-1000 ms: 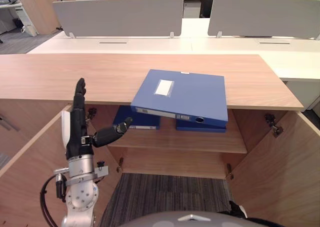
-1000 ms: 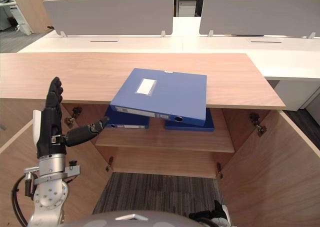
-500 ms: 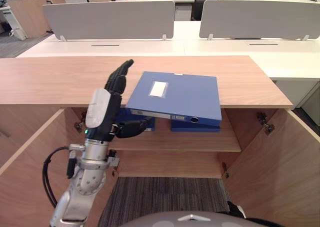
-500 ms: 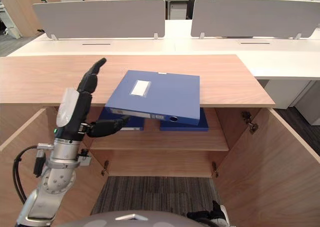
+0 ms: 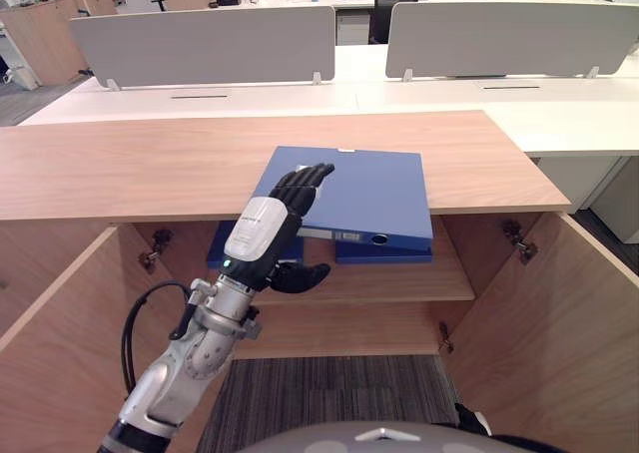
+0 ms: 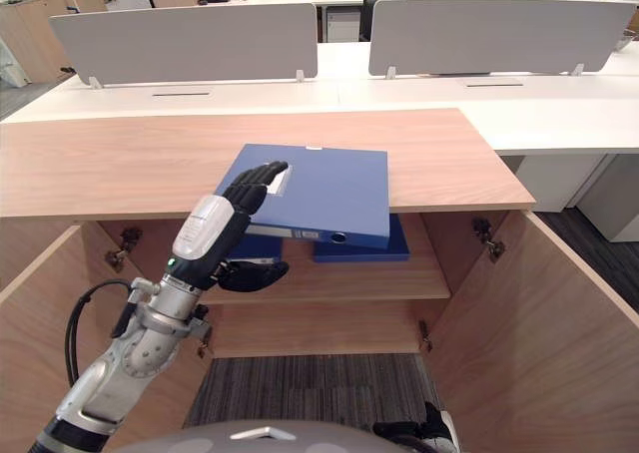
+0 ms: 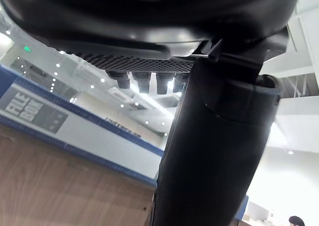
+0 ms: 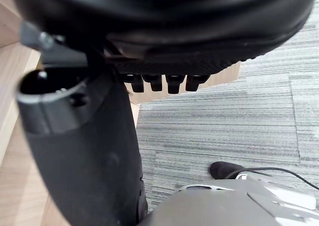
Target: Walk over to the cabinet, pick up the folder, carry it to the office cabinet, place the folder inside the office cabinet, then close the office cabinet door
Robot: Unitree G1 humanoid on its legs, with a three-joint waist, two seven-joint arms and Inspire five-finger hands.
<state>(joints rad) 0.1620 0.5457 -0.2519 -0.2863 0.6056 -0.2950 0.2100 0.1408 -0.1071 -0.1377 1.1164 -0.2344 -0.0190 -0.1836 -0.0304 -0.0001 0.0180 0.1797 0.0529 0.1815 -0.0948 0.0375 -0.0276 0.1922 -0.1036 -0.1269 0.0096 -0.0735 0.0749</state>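
We see the blue folder (image 5: 369,189) lying flat on the wooden top of the cabinet (image 5: 150,159), near the middle of its front edge, with its near side jutting out past that edge toward 6 o'clock. Our left hand (image 5: 262,231) comes in from 7 o'clock and meets the folder at its near left corner. The fingers (image 5: 305,179) stretch out nearly straight over the folder's upper face and point toward 1 o'clock. The thumb (image 5: 300,274) is spread wide below them in the cabinet opening, apart from the folder's underside, so the hand is splayed round the corner rather than clamped on it. In the left wrist view the folder's labelled side runs just past the thumb. Both cabinet doors stand swung out, the left door (image 5: 50,353) toward 8 o'clock and the right door (image 5: 559,333) toward 4 o'clock. On the shelf (image 5: 399,278) inside lie two more blue folders, one (image 5: 222,253) behind our left hand and the other (image 5: 384,255) under the overhanging folder. At 12 o'clock, beyond the cabinet, white desks carry grey dividers (image 5: 200,44). Our right hand (image 8: 164,27) hangs over striped grey carpet (image 8: 224,116), its fingers straight and relaxed with nothing in them.
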